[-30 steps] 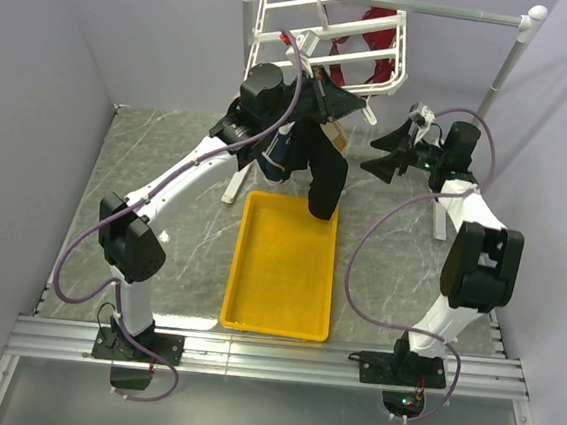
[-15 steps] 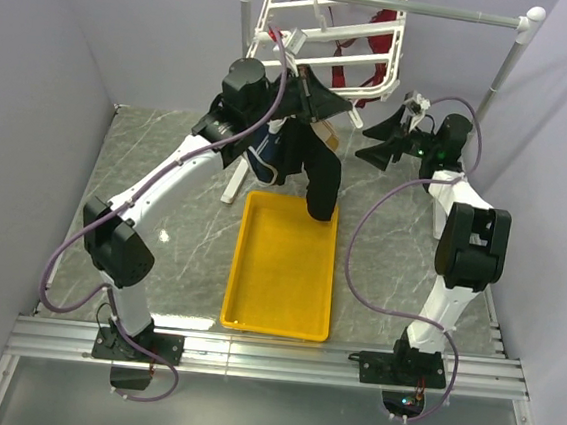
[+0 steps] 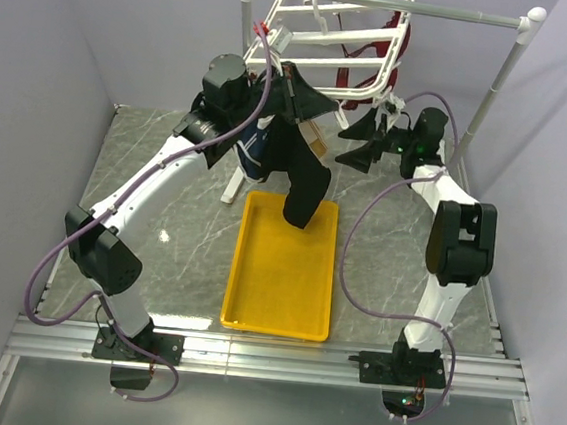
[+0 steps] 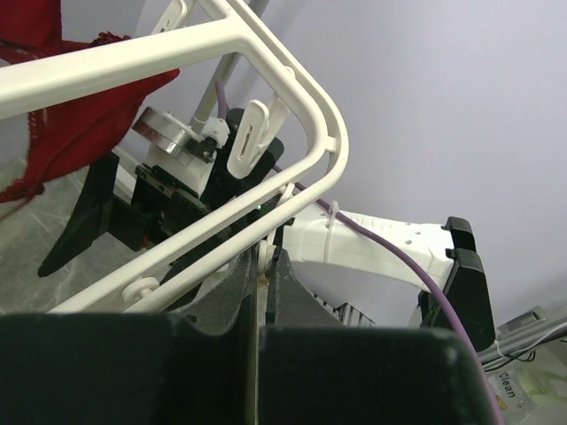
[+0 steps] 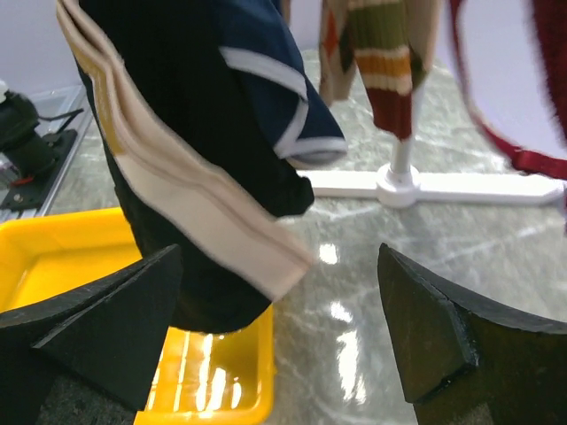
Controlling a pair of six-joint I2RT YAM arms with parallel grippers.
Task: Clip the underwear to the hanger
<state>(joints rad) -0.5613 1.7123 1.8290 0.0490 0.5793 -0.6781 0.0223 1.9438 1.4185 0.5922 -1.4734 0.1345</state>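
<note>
One edge of the underwear (image 3: 304,184) is being pinched by the left hand (image 4: 262,266), its fingers pressed together, just under the hanger (image 4: 133,62), with the cloth dangling over the yellow tray (image 3: 281,293). The right hand (image 3: 352,145) is being held agape nearby; a clip (image 4: 248,142) probably needs opening next.

Left tool (image 3: 314,105) hides the top edge of the underwear (image 3: 302,179)
</note>
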